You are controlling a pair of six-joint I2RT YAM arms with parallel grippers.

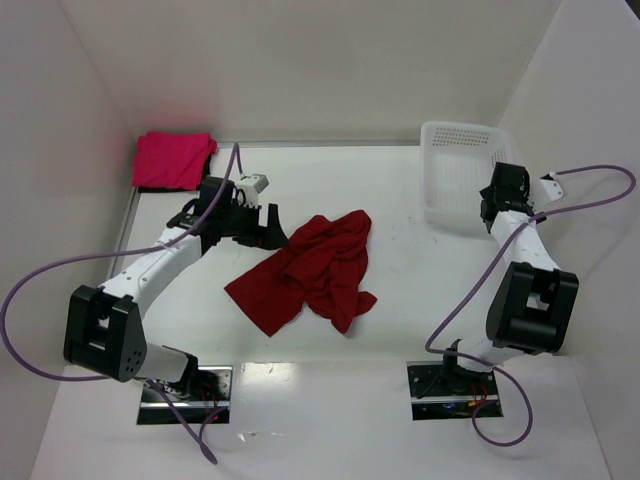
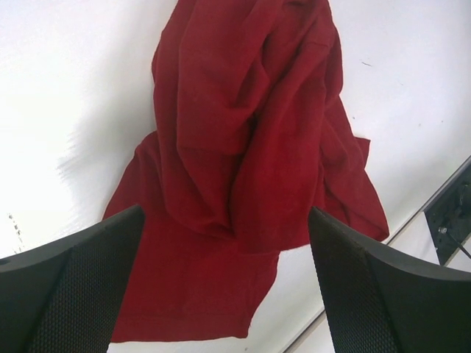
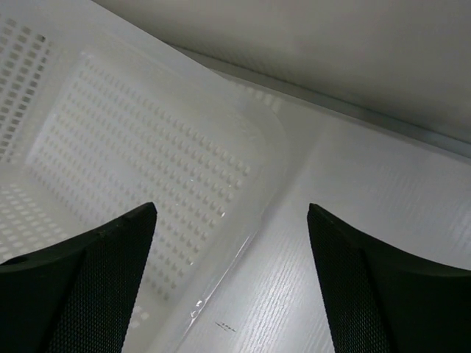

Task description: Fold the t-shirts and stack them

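- Left gripper (image 2: 224, 220), splayed, hangs above crumpled red t-shirt (image 1: 315, 270) at centre of table (image 1: 400, 320), seemingly to grab it.
- Right gripper (image 3: 232, 213), empty, unclenched, hovers over basket (image 1: 455, 160).
- Pink t-shirt (image 1: 172, 158), far-left corner, likely begins stack.

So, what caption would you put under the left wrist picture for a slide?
Open left gripper poised above a crumpled dark crimson cloth t-shirt lying on the white table.

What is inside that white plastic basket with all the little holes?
Inside the white plastic mesh basket only its perforated floor and walls show, no clothing. The right arm's black jaws hide part of it.
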